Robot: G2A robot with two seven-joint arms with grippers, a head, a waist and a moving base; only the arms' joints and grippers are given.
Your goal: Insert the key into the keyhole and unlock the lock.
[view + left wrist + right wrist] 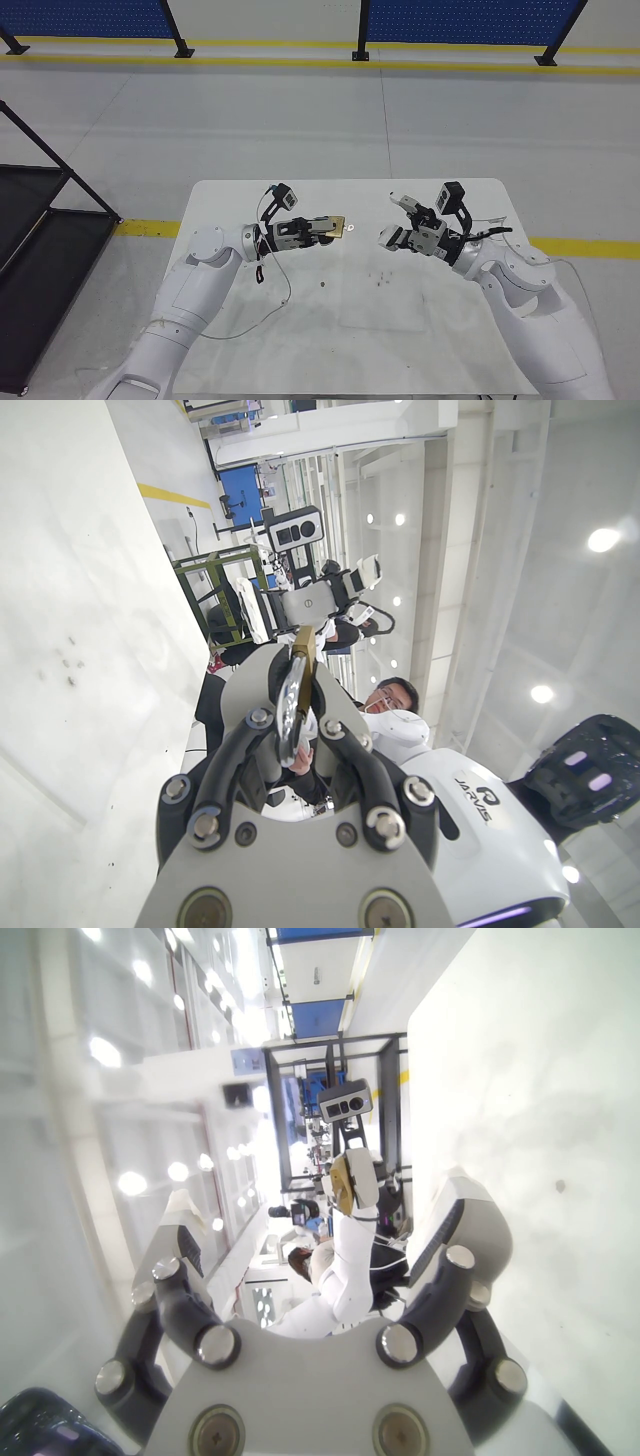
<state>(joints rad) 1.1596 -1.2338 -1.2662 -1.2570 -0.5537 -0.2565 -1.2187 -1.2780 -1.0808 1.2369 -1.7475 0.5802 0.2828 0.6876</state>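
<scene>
Brass lock (338,225) clamped in left gripper (325,228), mid-frame; right gripper (391,220) spread wide, holding nothing.

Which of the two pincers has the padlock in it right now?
The left pincer: it is shut on the brass padlock, held up above the table. The right pincer is open and holds nothing.
</scene>
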